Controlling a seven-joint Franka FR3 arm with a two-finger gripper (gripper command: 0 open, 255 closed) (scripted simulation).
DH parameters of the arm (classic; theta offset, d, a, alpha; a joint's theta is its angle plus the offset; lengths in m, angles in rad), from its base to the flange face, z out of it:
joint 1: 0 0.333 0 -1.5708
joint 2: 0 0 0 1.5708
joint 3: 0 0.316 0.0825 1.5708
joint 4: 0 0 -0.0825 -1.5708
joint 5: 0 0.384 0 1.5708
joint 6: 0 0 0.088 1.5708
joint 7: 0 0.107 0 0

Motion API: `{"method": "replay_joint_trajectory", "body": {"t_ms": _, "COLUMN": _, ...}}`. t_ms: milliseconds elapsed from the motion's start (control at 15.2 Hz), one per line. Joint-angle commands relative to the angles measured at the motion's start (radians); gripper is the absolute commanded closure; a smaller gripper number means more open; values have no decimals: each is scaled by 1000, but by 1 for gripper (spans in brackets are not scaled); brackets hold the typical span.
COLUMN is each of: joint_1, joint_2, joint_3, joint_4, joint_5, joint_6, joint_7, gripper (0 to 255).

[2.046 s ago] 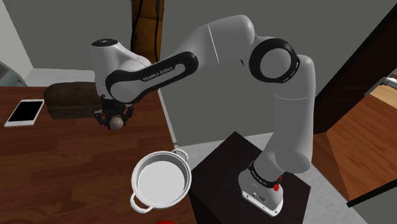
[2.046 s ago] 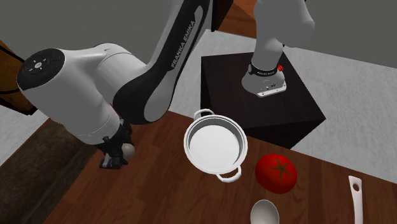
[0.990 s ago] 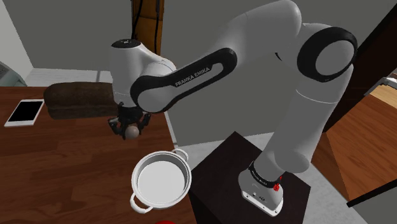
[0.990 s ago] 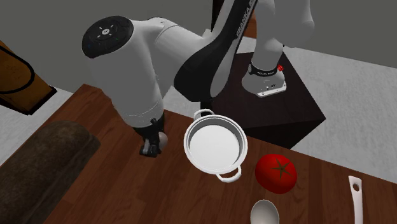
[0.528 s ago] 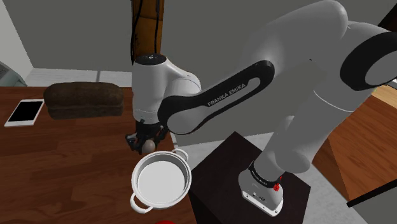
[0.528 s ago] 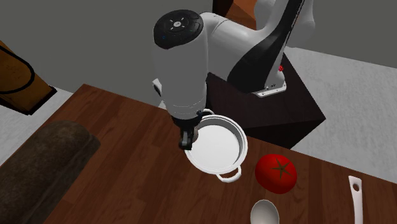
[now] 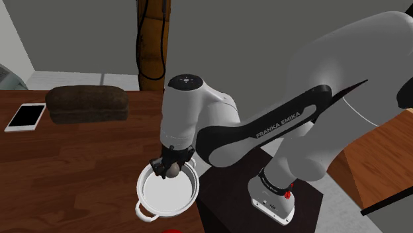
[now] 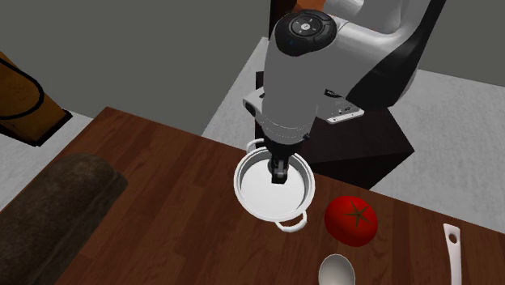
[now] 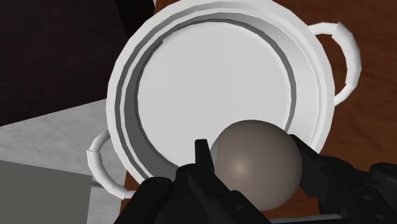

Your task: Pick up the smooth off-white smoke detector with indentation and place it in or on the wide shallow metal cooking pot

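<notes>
The smoke detector [image 9: 254,167] looks like a smooth grey-beige dome, clasped between my black fingers. My gripper [image 9: 251,151] is shut on it and hovers over the inside of the wide, shallow white pot [image 9: 127,83], close to one side of the rim. In the shoulder view the gripper [image 7: 169,169] holds the detector [image 7: 174,171] just above the pot [image 7: 143,196], near its far rim. In the second exterior view the gripper [image 8: 280,172] hangs over the pot [image 8: 244,197], which stands on the brown wooden table by the edge nearest the stand.
A red tomato [image 8: 351,219], a grey spoon [image 8: 336,270] and a white spatula [image 8: 451,249] lie near the pot. A dark brown loaf [image 7: 88,102] and a phone [image 7: 26,116] lie further off on the table. The dark stand [image 7: 228,179] sits next to the table edge.
The arm has swung from beside the loaf toward the shoulder view's right and lower, carrying the detector. It now hangs over the pot, still held.
</notes>
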Motion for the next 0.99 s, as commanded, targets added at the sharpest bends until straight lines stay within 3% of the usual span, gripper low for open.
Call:
{"method": "replay_joint_trajectory", "body": {"t_ms": 0, "joint_1": -1, "joint_2": 15, "joint_3": 6, "joint_4": -19, "joint_5": -4, "joint_6": 32, "joint_7": 7, "gripper": 255}}
{"method": "replay_joint_trajectory", "body": {"t_ms": 594, "joint_1": -23, "joint_2": 142, "joint_3": 31, "joint_4": -58, "joint_5": -87, "joint_6": 186, "joint_7": 70, "gripper": 255}}
{"method": "replay_joint_trajectory", "body": {"t_ms": 924, "joint_1": -23, "joint_2": 142, "joint_3": 31, "joint_4": -58, "joint_5": -87, "joint_6": 186, "joint_7": 70, "gripper": 255}}
